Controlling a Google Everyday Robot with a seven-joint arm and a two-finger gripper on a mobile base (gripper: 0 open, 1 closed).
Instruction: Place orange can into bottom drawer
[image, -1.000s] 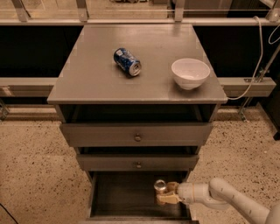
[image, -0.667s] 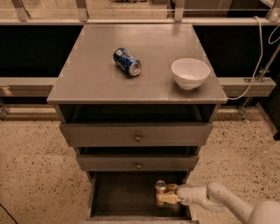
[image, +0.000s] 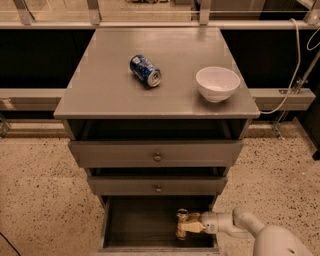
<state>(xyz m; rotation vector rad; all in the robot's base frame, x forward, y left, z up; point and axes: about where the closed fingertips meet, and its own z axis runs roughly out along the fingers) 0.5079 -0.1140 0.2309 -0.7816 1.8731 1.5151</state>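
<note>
Grey wood makes up a cabinet whose tabletop (image: 110, 85) is seen from above and in front. On it, a blue can (image: 146, 71) is laid on its side, and a white bowl (image: 217, 83) is set upright at 3 o'clock from that can, near the right edge; the two are well apart.

Below the tabletop, three drawers are stacked. The top drawer (image: 115, 154) and the middle drawer (image: 125, 185) are each fitted with a round knob, and both are pulled out a little, with a dark gap shown above each front. The bottom drawer (image: 140, 225) is drawn out farthest, at 6 o'clock in the view, and its dark interior is exposed.

The orange can (image: 182, 215) is being lowered into the bottom drawer, toward its right side, at about 3 o'clock from the drawer's middle. The gripper (image: 184, 227) is reached into the drawer from 3 o'clock, carried on a pale arm (image: 235, 223) that enters from the lower right corner. Its yellowish fingers (image: 190, 226) are pinched on the lower body of the orange can, while the silver top is left uncovered.

Speckled floor (image: 40, 190) is spread around the cabinet, and a white cable (image: 292, 60) is hung at 2 o'clock.
</note>
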